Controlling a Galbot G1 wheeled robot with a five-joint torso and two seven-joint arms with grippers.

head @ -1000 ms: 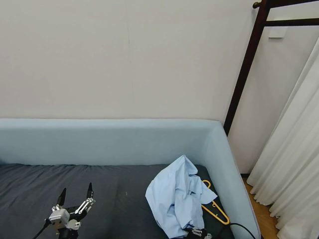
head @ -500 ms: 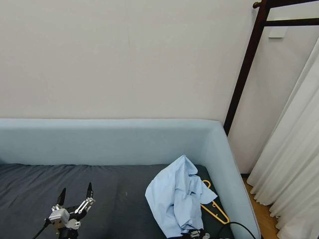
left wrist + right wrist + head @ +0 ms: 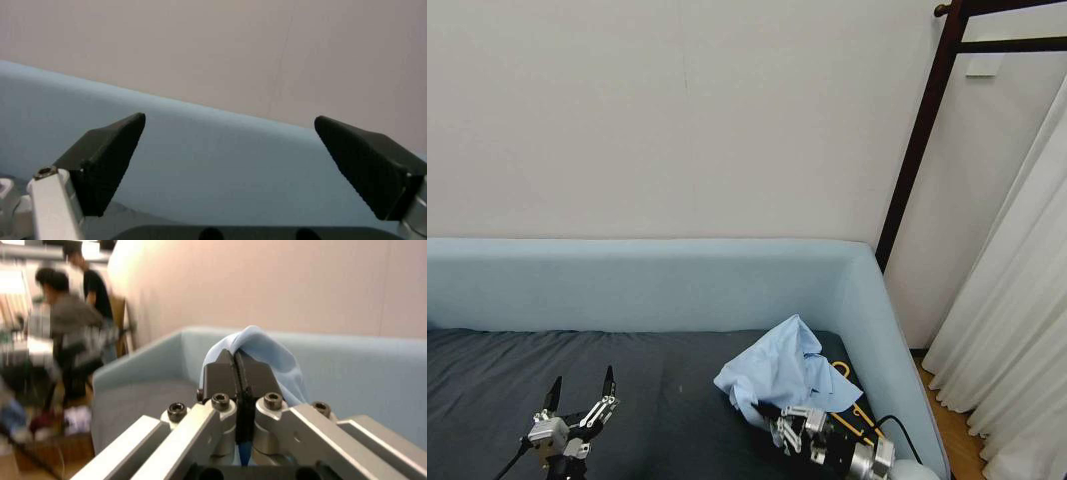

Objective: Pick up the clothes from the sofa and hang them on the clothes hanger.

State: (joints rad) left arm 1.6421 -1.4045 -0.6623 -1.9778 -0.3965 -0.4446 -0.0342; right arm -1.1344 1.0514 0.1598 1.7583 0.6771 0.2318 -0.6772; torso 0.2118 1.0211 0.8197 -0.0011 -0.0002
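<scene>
At five o'clock on the sofa [image 3: 487,365], the right gripper [image 3: 783,420] pinches the shirt [image 3: 777,365]; the left gripper [image 3: 581,386] is spread at seven; the rack [image 3: 922,130] stands at one.

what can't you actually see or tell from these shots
- Orange hanger: head view, partly under the blue shirt and behind the right gripper.
- Clothes rack: head view, top cut by the picture's edge, foot behind the sofa.
- Shirt's pinched part: right wrist view, hidden between the shut fingers.
- Left gripper, open above the sofa, hides nothing.
</scene>
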